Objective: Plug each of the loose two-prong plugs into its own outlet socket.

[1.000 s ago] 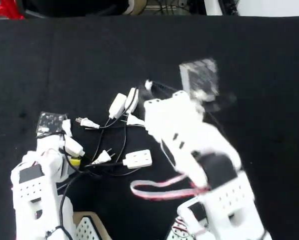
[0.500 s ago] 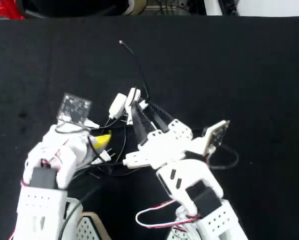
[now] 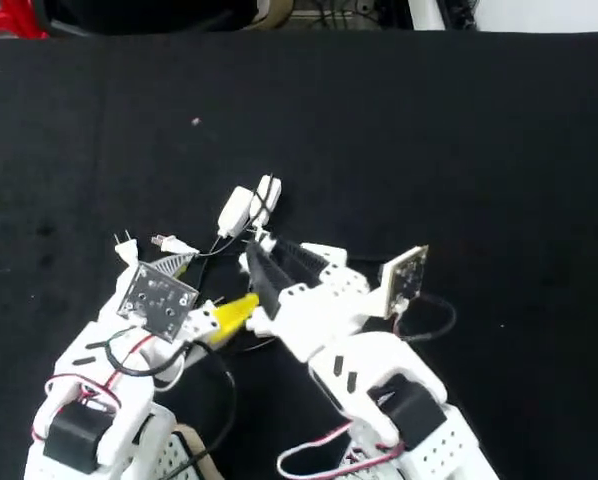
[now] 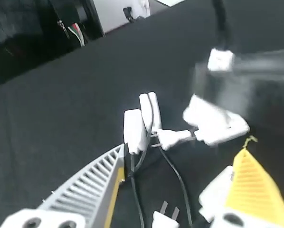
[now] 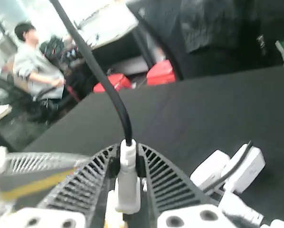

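Right claw (image 5: 127,153) was clamped on a plug (image 5: 127,185) with a black cord (image 5: 92,61). Left claw (image 4: 182,151) was spread apart, near two white outlets (image 4: 141,121) on the table (image 3: 479,140).

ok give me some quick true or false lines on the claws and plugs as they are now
1. The right claw is shut on a white plug with a black cord. True.
2. The left claw is shut on a plug. False: its fingers stand wide apart.
3. Two white outlet blocks lie side by side. True.
4. The table is white. False: it is black.
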Tool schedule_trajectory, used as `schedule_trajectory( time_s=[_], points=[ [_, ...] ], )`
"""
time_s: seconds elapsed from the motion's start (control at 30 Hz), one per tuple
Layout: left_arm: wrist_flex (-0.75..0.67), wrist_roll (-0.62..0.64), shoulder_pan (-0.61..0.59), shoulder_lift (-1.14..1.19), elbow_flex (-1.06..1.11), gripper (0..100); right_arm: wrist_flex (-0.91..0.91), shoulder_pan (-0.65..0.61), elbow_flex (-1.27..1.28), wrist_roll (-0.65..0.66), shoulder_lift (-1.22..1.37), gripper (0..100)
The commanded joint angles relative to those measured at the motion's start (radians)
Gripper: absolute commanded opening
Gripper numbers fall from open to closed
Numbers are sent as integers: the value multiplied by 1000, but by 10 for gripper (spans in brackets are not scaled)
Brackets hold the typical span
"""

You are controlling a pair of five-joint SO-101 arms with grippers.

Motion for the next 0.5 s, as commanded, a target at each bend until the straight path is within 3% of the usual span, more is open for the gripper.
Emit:
schedule_trajectory(
  time_s=[0.0, 0.47],
  points=[
    [-61, 9, -58, 3, 15, 346, 80, -35, -113, -11, -47, 11],
    [-66, 0, -73, 3, 67, 346, 118, -41, -137, 5, -42, 11]
  ],
)
